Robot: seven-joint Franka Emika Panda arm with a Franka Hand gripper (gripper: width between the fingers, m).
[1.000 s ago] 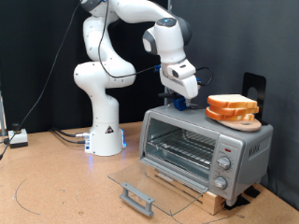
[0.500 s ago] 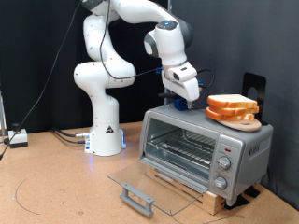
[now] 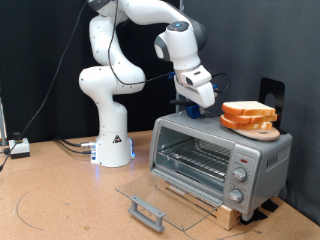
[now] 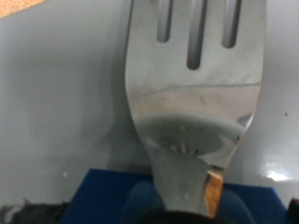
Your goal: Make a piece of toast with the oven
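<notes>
The gripper (image 3: 193, 108) hangs low over the oven (image 3: 218, 159) roof, closing on a fork (image 4: 194, 103) whose tines lie flat against the silver top. The piece of toast (image 3: 247, 112) sits on a wooden plate (image 3: 262, 130) on that roof, toward the exterior view's right of the gripper, near. One oven, door dropped open; one fork; three slices seem stacked.

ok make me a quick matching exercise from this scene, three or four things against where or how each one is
Things:
1. piece of toast
2. oven door
3. fork
4. robot base

States:
a. dropped open, lying flat in front
b. between the gripper's closing fingers, over the oven's grey top
c. on a round wooden plate atop the oven
d. on the table at the oven's exterior-view left

Pairs: 1-c, 2-a, 3-b, 4-d
</notes>
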